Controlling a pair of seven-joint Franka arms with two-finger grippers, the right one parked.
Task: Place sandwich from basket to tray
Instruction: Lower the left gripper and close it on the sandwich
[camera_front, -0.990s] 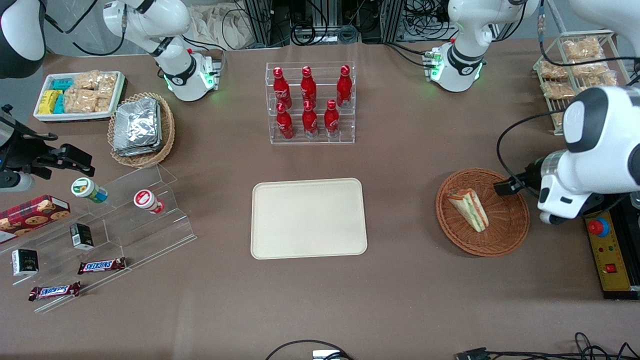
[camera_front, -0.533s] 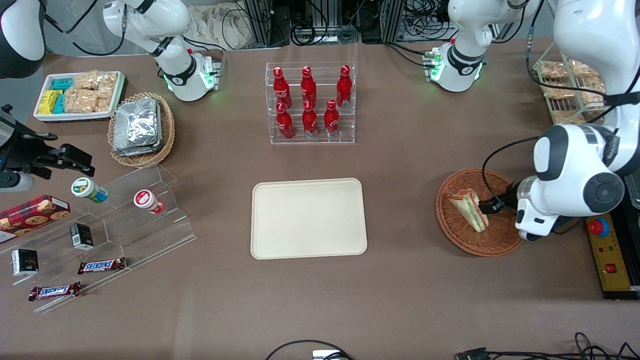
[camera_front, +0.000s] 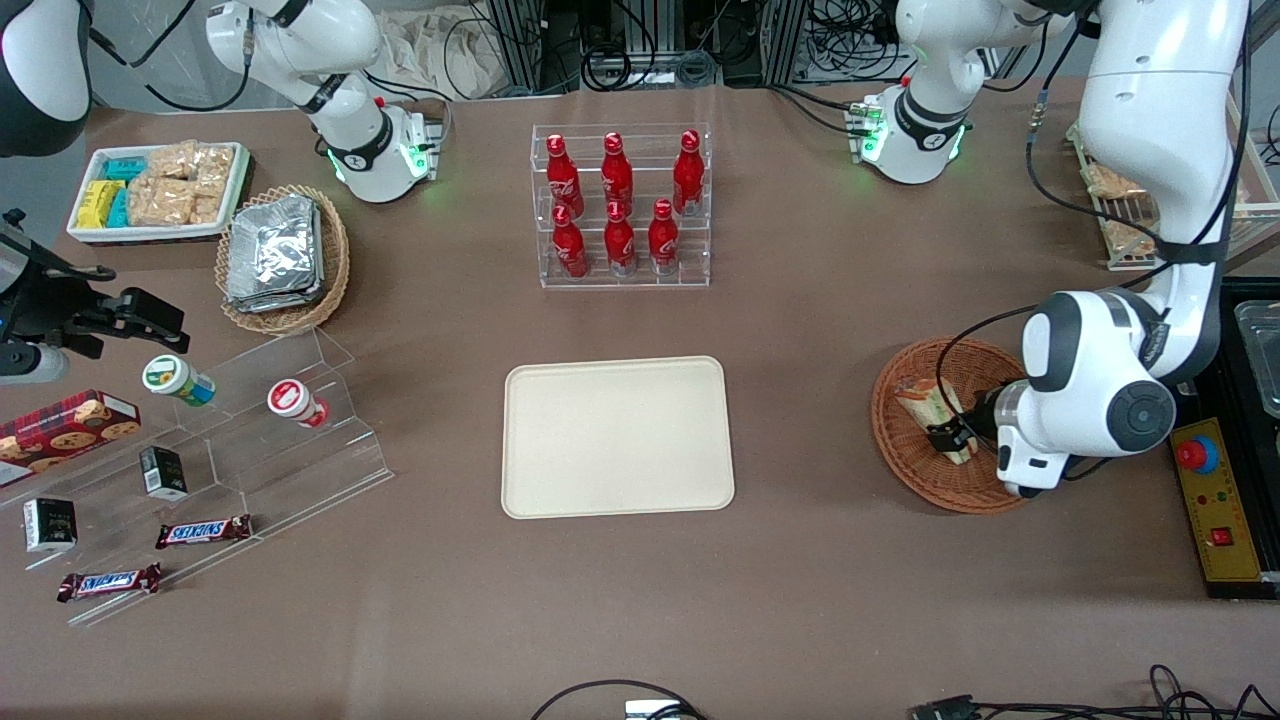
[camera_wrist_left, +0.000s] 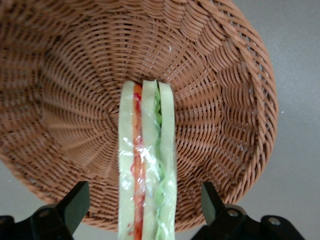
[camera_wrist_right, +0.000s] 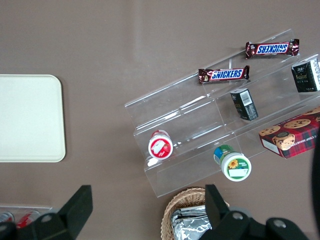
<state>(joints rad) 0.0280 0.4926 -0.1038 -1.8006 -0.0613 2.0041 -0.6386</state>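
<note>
Jaws spread wide, one finger on each side of the sandwich, neither touching it.

Front view: gripper (camera_front: 948, 438) coming down above basket (camera_front: 905, 455), at the nearer end of sandwich (camera_front: 925, 400). Sandwich resting on the basket floor, standing on its long edge with cut face upward; presumably positioned so for access from above. Tray (camera_front: 617, 436) flat on the table, well apart from the basket toward the parked arm's end, nothing on it; judged ready to receive. Count: one sandwich, one basket, one tray. Also six red bottles (camera_front: 619, 200) in a clear rack, farther from the camera than the tray.

Left wrist view: sandwich (camera_wrist_left: 146, 165) centred between the two fingertips (camera_wrist_left: 75, 202), layers aligned with the camera axis. Count of layers: three pale bread slices, one orange-red filling band, one green band, all under clear wrap. Basket (camera_wrist_left: 220, 100) weave visible all round the sandwich; nothing else inside. Alignment judged deliberate, so that closing presses on the broad bread faces and not on the wedge ends. Grasp not yet made.

Right wrist view: tray (camera_wrist_right: 30, 118) visible at one edge, bare. Two chocolate bars (camera_wrist_right: 223, 74) on a clear stepped stand.
</note>
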